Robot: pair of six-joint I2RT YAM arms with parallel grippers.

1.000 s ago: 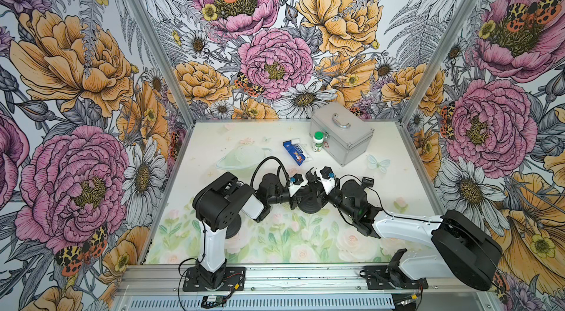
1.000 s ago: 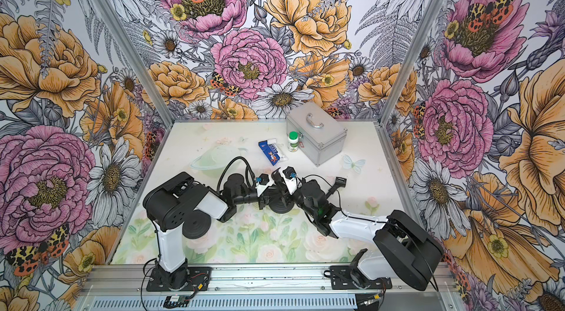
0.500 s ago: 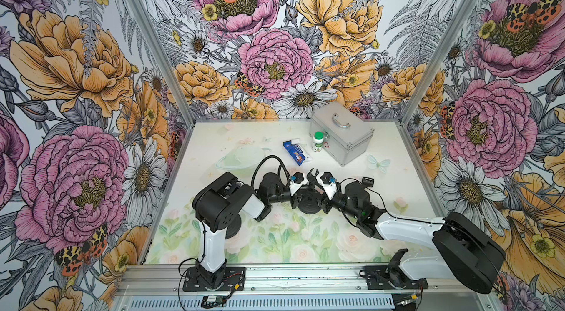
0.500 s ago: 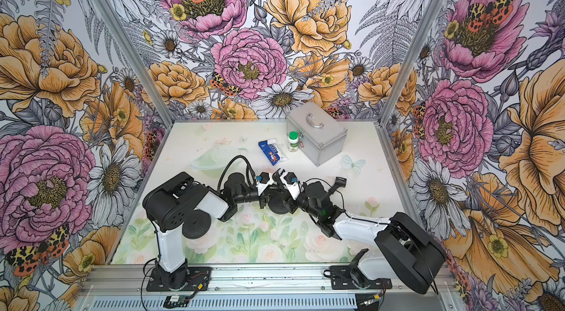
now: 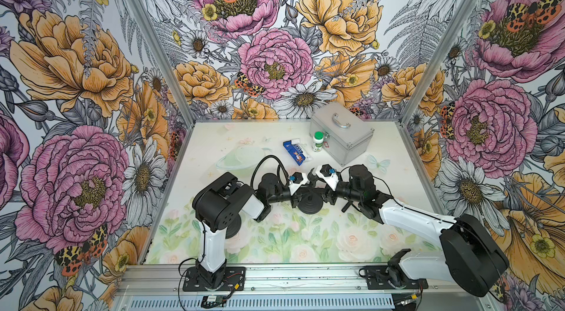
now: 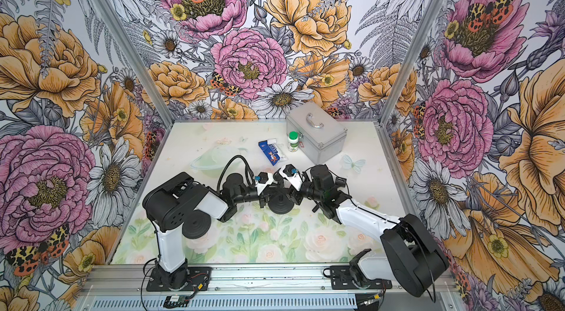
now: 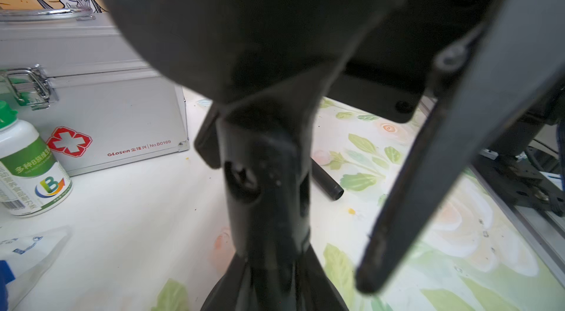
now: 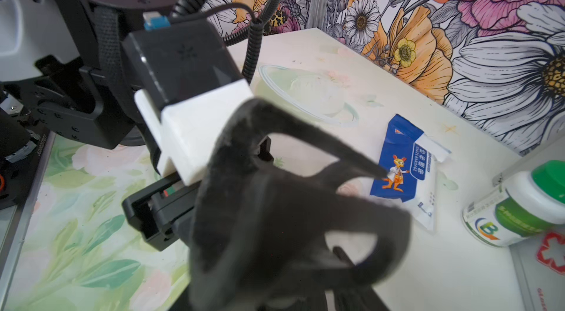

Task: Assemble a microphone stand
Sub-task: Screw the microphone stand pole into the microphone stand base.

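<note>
The silver first-aid case (image 5: 351, 147) sat well beyond the right pincer (image 5: 321, 194), its lid down and its latch fastened, so I saw nothing of its contents. Beyond the left pincer (image 5: 302, 196) was a pale shape printed on the table covering.

Between the two pincers stood the microphone stand, its round base (image 5: 310, 204) flat on the table and its post (image 7: 269, 202) upright, directly in front of the left wrist camera. The clip (image 8: 275, 202) on top was a black blur in both wrist views.

The right pincer's jaws were apart: one finger (image 7: 422, 178) hung clear of the post, touching nothing. The left pincer reached in at the post, but I could not tell whether it was clamped or loose.

A blue gauze bandage packet (image 5: 295, 153) lay flat just past the pincers. A capped vitamin bottle (image 5: 318, 141) stood farther off, just beside the case. A short black tube (image 7: 325, 182) lay beyond the post, one end hidden behind it.
</note>
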